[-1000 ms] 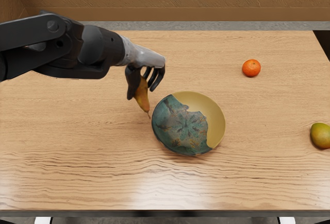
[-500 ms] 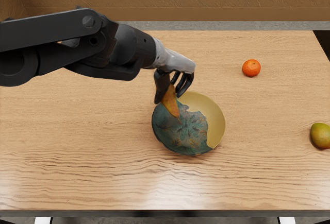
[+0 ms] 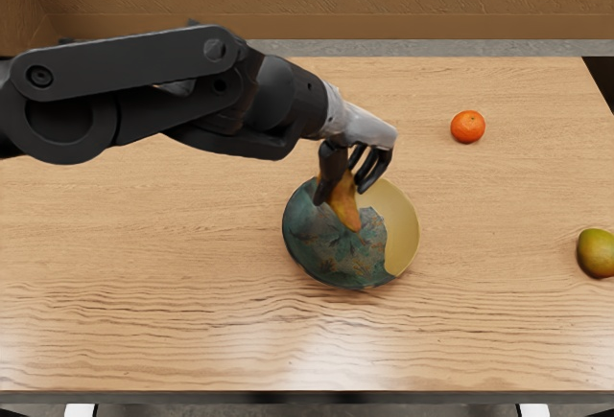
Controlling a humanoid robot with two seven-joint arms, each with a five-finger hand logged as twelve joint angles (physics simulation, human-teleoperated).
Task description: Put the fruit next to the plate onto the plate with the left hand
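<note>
The upper part of the fruit [image 3: 344, 208] is covered by the dark fingers [image 3: 370, 170] of the left hand [image 3: 357, 149], so its full outline cannot be made out; only a narrow, tapering lower body is seen, orange-yellow with a browner tip, pointing down and slightly tilted. The fingers are curled downward and closed round the fruit's top. The fruit is held over the left-centre of the plate [image 3: 407, 221] — whether its tip touches the plate's surface or hangs just above it cannot be told.

Part of the plate's far-left rim is hidden behind the hand and fruit. The plate is round and shallow, glazed in two zones: a mottled blue-green area with a radiating pattern on the left, and a smooth mustard-yellow crescent on the right, divided by a ragged edge.

The left arm [image 3: 144, 91] is cut off at the picture's left edge; its casing is matt black and rounded, with a pale grey metallic wrist.

The table [image 3: 144, 273] is of light wood with a wavy grain and a soft sheen near the front. A small round orange [image 3: 467, 127] lies well apart at the far right, and a yellow-green fruit [image 3: 596, 251] — partly cut off by the right edge — lies near the table's right side.
</note>
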